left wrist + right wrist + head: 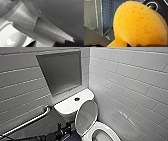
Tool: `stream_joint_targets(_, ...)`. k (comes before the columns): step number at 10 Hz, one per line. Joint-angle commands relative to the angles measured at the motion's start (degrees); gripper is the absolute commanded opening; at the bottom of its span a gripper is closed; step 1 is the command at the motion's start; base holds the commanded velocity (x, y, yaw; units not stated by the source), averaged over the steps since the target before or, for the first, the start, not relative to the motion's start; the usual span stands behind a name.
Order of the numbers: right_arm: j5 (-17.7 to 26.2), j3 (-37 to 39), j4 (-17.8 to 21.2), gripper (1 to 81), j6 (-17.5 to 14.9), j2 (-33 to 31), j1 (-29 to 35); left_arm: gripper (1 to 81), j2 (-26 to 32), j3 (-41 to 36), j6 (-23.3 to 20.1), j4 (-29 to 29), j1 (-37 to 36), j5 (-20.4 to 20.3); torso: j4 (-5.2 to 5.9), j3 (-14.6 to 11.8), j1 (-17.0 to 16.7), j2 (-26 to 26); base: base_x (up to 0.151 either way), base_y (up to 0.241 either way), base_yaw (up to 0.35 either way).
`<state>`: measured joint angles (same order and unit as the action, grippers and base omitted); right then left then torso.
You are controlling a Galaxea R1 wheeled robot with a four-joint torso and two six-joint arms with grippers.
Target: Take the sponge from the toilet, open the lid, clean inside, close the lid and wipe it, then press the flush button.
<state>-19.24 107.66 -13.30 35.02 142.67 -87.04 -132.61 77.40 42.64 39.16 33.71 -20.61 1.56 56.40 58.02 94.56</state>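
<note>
Sponge [139, 23]: orange and porous, clamped in the right pincer [139, 45] and held in the air above blue floor tiles.
Lid [86, 117]: raised and tilted back toward the tank [71, 105]; I cannot tell whether it rests on the tank.
Left pincer [69, 127]: just beside the edge of the lid; I cannot tell whether it is apart or together.
Toilet [110, 130]: the bowl is open, on the far side of the lid from the left pincer.
Step in hand: in my judgement, cleaning inside.
Doing it well: make sure the lid leans safely back. Lower the sponge into the bowl with its broad face first. Press lightly and sweep along the inner wall. Grip firmly, because the soft sponge may slip.
Flush button [77, 99]: behind the lid, well apart from the left pincer.
</note>
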Motion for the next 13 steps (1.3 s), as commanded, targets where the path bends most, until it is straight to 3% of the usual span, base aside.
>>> stream_joint_targets(1, 2.8, -1.8, -1.5, 1.0, 0.1, -1.9, 0.1, 81.1, 5.8, -3.9, -0.3, -1.8, -5.3, 0.1, 0.0, 0.0, 0.0, 0.0, 0.0, 0.0, 0.0)
stream_joint_targets(2, 2.8, -1.7, -1.6, 1.0, 0.1, -1.8, 0.1, 81.1, 7.3, -5.0, -0.3, -2.1, -4.5, 0.1, 0.0, 0.0, 0.0, 0.0, 0.0, 0.0, 0.0)
stream_joint_targets(4, 2.8, -1.4, -1.5, 1.0, 0.1, -1.7, 0.1, 81.1, 7.5, -8.1, -0.8, -8.4, -3.3, 2.0, 0.0, 0.0, 0.0, 0.0, 0.0, 0.0, 0.0)
stream_joint_targets(5, 2.8, -1.3, -1.5, 1.0, 0.0, -1.8, 0.2, 81.1, 6.8, -9.0, -1.2, -15.3, -2.3, 8.8, 0.0, 0.0, 0.0, 0.0, 0.0, 0.0, 0.0)
stream_joint_targets(7, 2.8, -1.1, -1.6, 1.0, -0.1, -2.2, 0.2, 81.1, 6.6, -10.1, -1.6, -35.2, 1.4, 22.1, 0.0, 0.0, 0.0, 0.0, 0.0, 0.0, 0.0)
stream_joint_targets(9, 2.9, -1.1, -1.6, 1.0, -0.6, -2.5, 0.2, 81.1, 8.6, -13.2, -1.7, -50.0, 7.3, 29.6, 0.0, 0.0, 0.0, 0.0, 0.0, 0.0, 0.0)
stream_joint_targets(12, 2.8, -2.5, -1.6, 1.0, -0.6, -2.7, 0.1, 81.1, 12.7, -14.7, -2.2, -62.9, 18.3, 30.3, 0.0, 0.0, 0.0, 0.0, 0.0, 0.0, 0.0)
stream_joint_targets(13, 2.9, -3.3, -1.6, 1.0, -0.6, -2.8, 0.1, 81.1, 13.0, -12.5, -2.1, -64.0, 20.8, 30.4, 0.0, 0.0, 0.0, 0.0, 0.0, 0.0, 0.0)
